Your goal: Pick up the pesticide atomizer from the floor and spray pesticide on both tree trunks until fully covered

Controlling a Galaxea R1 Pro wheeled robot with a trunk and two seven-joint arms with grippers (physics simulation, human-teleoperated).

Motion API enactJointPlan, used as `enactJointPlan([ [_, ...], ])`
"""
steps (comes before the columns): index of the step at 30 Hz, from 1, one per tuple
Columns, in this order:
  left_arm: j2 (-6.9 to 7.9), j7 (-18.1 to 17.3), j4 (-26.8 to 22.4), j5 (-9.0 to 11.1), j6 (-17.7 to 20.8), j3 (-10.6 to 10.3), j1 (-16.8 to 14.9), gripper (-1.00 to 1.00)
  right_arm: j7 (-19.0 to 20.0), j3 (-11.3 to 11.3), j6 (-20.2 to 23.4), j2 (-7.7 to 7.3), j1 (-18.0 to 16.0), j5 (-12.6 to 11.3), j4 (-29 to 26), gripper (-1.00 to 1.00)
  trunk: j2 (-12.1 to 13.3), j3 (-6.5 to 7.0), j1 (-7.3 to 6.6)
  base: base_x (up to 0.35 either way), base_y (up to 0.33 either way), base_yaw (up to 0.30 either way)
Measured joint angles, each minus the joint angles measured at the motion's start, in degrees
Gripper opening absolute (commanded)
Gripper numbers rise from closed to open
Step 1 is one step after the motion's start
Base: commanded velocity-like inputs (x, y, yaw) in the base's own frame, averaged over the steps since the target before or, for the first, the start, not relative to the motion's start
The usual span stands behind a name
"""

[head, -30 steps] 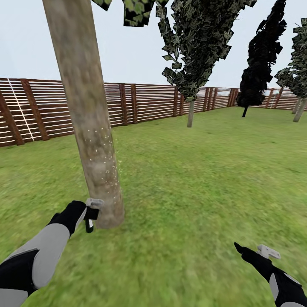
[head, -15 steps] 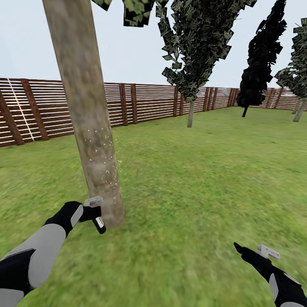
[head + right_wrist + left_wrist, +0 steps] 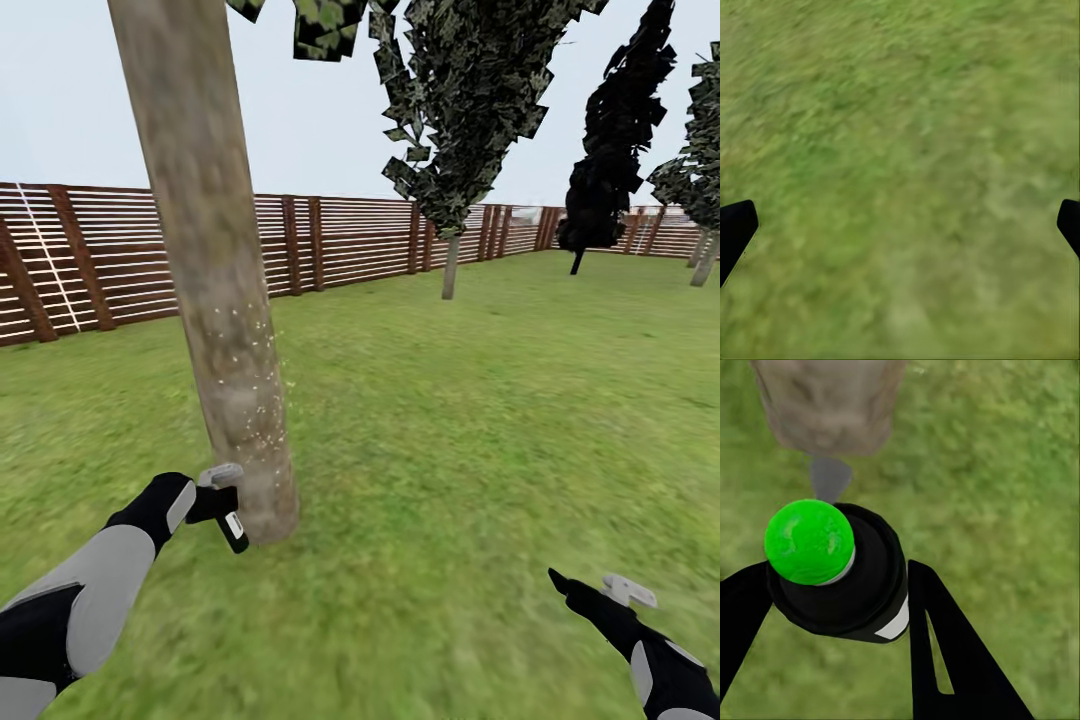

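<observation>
The left tool [image 3: 222,503] is clamped on the pesticide atomizer [image 3: 231,525], its two black fingers [image 3: 945,652] pressing the dark bottle from either side, with the green nozzle ball [image 3: 809,541] aimed at the foot of the tree trunk [image 3: 225,330] just ahead of it. The main risk, I judge, is uneven cover: pale spray flecks speckle only the lower stretch of bark, so holding this low aim would leave the upper trunk bare (the far side too). So close in, tilting upward could knock the bottle against the bark and shift the grip. What the bottle holds cannot be seen. The right tool [image 3: 590,590] hangs wide apart over the lawn [image 3: 907,150], holding nothing.
</observation>
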Motion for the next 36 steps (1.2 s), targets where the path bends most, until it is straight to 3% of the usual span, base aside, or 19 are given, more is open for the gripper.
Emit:
enactJointPlan([
  [13,0.0,0.0,0.0,0.0,0.1,0.0,0.0,-1.0,0.1,0.0,0.0,0.0,0.0,0.0,0.0,1.0,0.0,0.18,0.0,0.016,0.322,-0.228],
  [22,0.0,0.0,0.0,0.0,0.2,0.0,0.0,-1.0,0.1,0.0,0.0,0.44,0.0,0.2,0.6,1.0,0.0,0.19,0.0,-0.101,0.282,-0.01],
  [31,0.08,0.0,0.0,0.0,0.1,0.0,0.0,-1.0,0.1,0.0,0.0,0.35,0.0,0.1,3.3,1.0,0.0,0.19,0.0,-0.08,0.076,-0.005],
  [36,0.09,0.0,0.0,0.0,0.1,0.0,0.0,-1.0,0.1,0.0,0.0,0.28,0.0,0.1,3.3,1.0,0.0,0.19,0.0,-0.18,0.238,-0.223],
])
